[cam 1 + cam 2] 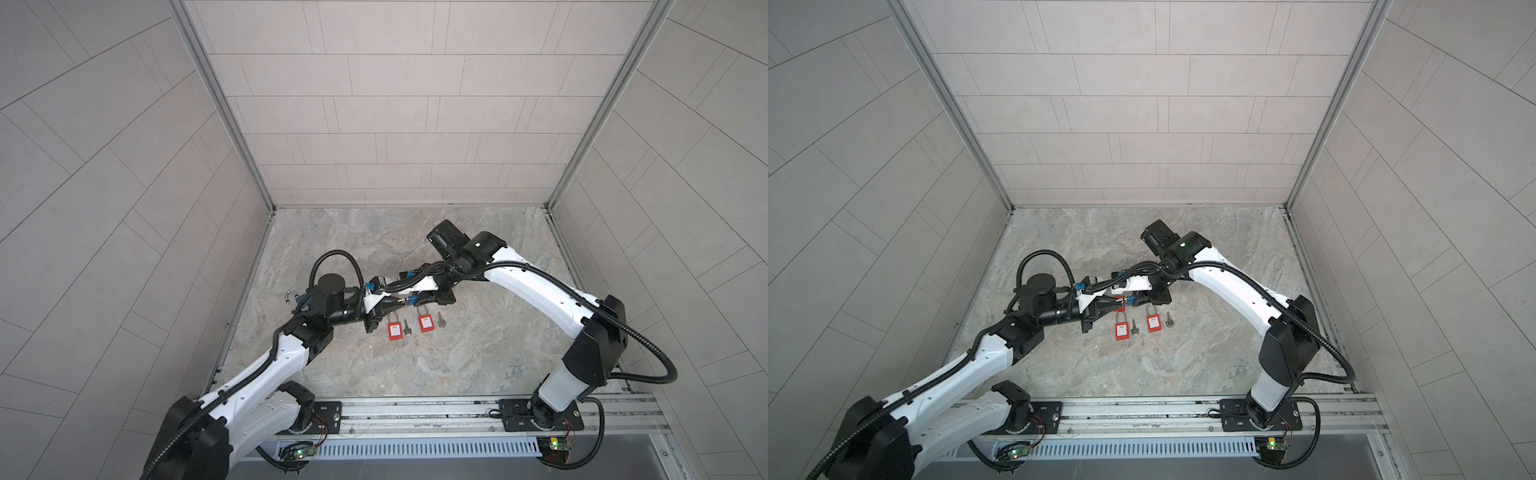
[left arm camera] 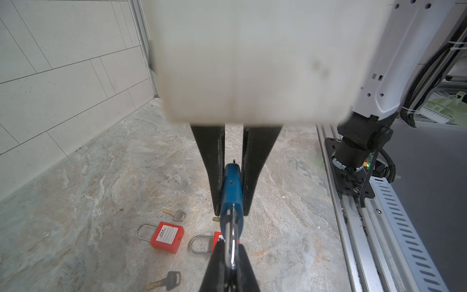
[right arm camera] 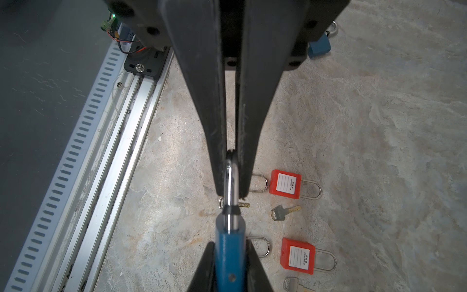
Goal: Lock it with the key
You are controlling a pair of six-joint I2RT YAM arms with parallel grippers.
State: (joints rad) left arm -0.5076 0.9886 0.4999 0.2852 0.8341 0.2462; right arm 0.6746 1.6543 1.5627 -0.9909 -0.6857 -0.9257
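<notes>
My left end effector pinches the blue padlock by its body above the desk. My right end effector clamps its shackle. A grey key lies on the desk near a red padlock. A brass key is partly hidden behind the shackle.

The blue padlock has a smooth, faintly glossy plastic body and a polished metal shackle. The fingers of my right gripper are matt black plastic, scuffed along the edges. The red padlocks are shiny plastic with paper labels. The table looks like matt, veined stone.
</notes>
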